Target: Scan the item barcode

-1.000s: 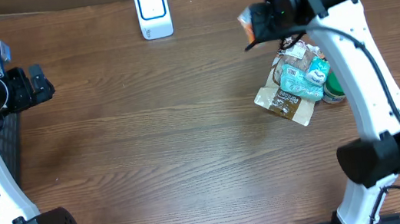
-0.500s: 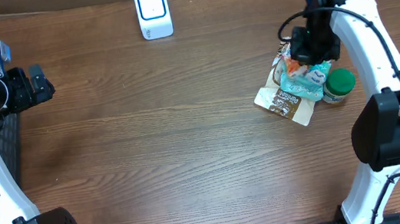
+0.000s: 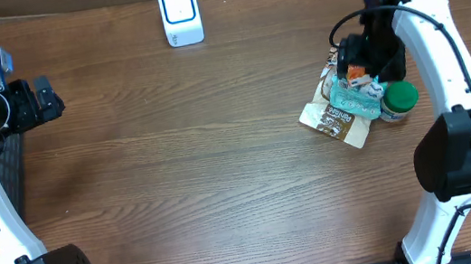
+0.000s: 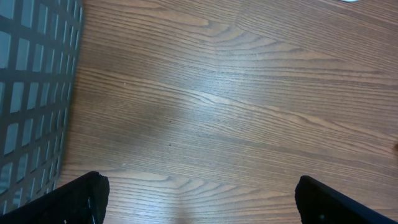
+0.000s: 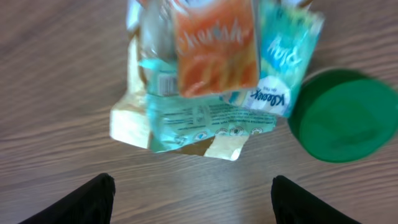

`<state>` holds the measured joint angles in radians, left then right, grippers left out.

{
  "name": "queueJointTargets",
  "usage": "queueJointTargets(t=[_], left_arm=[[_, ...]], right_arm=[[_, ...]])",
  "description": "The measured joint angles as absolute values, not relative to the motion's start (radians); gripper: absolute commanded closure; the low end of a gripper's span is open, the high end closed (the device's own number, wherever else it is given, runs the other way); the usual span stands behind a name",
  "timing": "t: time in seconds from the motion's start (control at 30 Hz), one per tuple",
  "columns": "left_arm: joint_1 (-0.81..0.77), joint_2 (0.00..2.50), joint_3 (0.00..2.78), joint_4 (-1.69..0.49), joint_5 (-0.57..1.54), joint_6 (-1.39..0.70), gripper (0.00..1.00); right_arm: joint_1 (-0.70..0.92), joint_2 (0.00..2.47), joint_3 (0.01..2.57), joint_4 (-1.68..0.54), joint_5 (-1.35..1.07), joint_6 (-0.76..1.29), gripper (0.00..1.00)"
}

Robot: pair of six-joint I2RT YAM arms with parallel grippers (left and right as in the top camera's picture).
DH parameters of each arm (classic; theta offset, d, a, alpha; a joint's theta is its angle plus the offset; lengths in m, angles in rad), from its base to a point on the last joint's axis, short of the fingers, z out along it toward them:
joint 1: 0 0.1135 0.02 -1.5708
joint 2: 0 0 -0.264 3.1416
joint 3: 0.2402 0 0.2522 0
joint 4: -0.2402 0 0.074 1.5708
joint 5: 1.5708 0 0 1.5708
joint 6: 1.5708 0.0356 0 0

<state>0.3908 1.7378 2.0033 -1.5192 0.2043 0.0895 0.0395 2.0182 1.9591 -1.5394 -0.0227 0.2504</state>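
Two grippers are seen, and both are held open. The right gripper (image 5: 193,202) is placed above a small pile of goods at the right side of the table (image 3: 222,170). Its jaws are spread wide and nothing is gripped between them. Under it, the orange packet (image 5: 214,43) is seen on top of the pile, over a teal tissue pack (image 5: 280,56) and just beside a jar with a green lid (image 5: 342,115). The packet is blurred in the wrist view, so it cannot be said surely whether it rests fully on the pile. A brown pouch (image 3: 336,121) is partly covered by the tissue pack. The white scanner (image 3: 180,13) stands at the far edge of the table, well apart from the pile. The left gripper (image 4: 199,199) is held over bare wood near a black basket (image 4: 31,93), with its jaws wide apart and empty.
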Motion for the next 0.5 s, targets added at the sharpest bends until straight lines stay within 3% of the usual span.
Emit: queueJointTargets(t=[0.27,0.3,0.33,0.5], left_arm=[[0.391,1.738,2.003,-1.519,0.205,0.09,0.0],[0.391,1.738,2.003,-1.519,0.205,0.089,0.0],[0.391,1.738,2.003,-1.52,0.205,0.089,0.0],[0.391,1.738,2.003,-1.52,0.205,0.089,0.0]], right_arm=[[0.163,1.85,2.106,-1.603,-0.036,0.235,0.2],[0.185,1.818,2.11,-1.613,-0.038,0.235,0.15],[0.21,1.782,2.113,-1.623,-0.042,0.234,0.0],[0.297,1.649,2.124,-1.679,-0.052,0.232,0.0]])
